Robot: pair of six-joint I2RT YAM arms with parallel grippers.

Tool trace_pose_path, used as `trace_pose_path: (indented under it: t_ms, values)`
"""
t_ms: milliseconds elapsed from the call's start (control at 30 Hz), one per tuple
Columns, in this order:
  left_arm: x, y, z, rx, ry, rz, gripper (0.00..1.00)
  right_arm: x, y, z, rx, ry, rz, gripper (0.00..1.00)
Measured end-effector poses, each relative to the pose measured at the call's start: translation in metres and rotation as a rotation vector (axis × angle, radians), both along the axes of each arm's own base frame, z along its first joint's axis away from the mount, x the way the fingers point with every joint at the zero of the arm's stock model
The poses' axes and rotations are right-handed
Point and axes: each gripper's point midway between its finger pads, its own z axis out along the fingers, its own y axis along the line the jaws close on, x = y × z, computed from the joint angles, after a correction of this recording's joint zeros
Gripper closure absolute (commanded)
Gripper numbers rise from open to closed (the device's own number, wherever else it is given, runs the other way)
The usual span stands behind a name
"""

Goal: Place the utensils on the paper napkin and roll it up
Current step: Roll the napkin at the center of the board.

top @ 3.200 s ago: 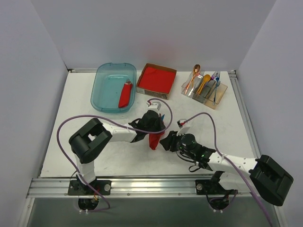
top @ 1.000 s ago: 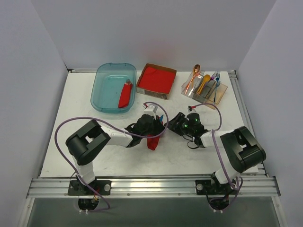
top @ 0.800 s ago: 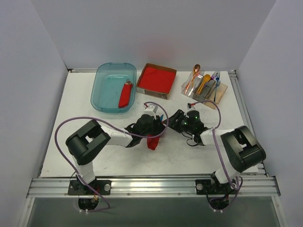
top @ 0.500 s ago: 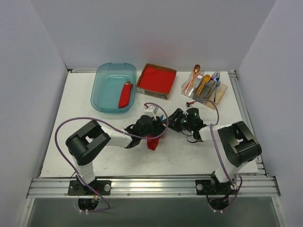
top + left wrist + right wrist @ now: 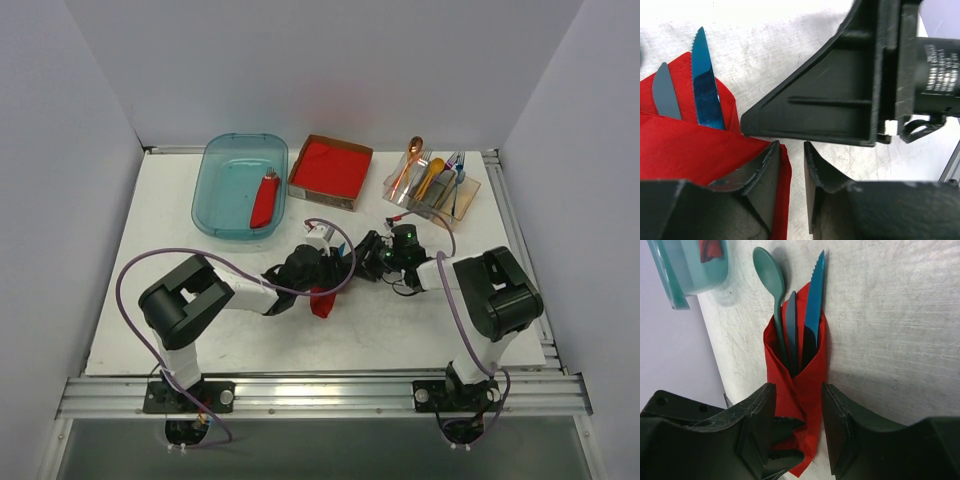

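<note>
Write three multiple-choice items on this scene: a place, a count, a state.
1. The cardboard box of red napkins stands: A) between the teal bin and the clear cutlery holder B) at the near edge C) in that bin.
2. Utensils poking from the red napkin: A) one B) three C) five.
3. That napkin is: A) spread flat B) wrapped around the utensils C) torn in two.
Answers: A, both flank it in the top view; B, teal spoon, grey-blue piece, blue knife; B, its sides fold over their handles.

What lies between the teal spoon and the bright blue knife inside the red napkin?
A slim grey-blue utensil, shown clearly in the right wrist view.
</note>
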Motion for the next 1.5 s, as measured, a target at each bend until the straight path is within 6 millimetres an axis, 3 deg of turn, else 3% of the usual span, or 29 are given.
trace_pose_path:
  t_ms: [233, 600, 867, 1100, 1300, 1500]
  values:
    - [0.0, -0.002, 0.003, -0.01, -0.011, -0.008, 0.67, -0.006, 0.005, -0.008, 0.015, 0.057, 0.034, 0.64]
    - [-0.003, -0.003, 0.003, -0.007, -0.013, -0.034, 0.67, -0.007, 0.009, -0.005, 0.065, 0.084, 0.045, 1.0]
    - [-0.005, -0.001, 0.007, 0.004, -0.024, -0.052, 0.52, -0.008, 0.01, -0.014, 0.066, 0.108, 0.041, 1.0]
    - [-0.003, 0.004, 0.051, -0.001, -0.09, -0.057, 0.43, -0.008, 0.008, -0.016, 0.051, 0.104, 0.045, 1.0]
    - [-0.001, 0.014, 0.07, 0.064, -0.104, -0.039, 0.43, -0.008, 0.008, -0.017, 0.038, 0.103, 0.046, 1.0]
    - [-0.007, 0.035, 0.056, 0.16, -0.074, -0.015, 0.49, -0.005, 0.007, -0.019, 0.016, 0.097, 0.049, 1.0]
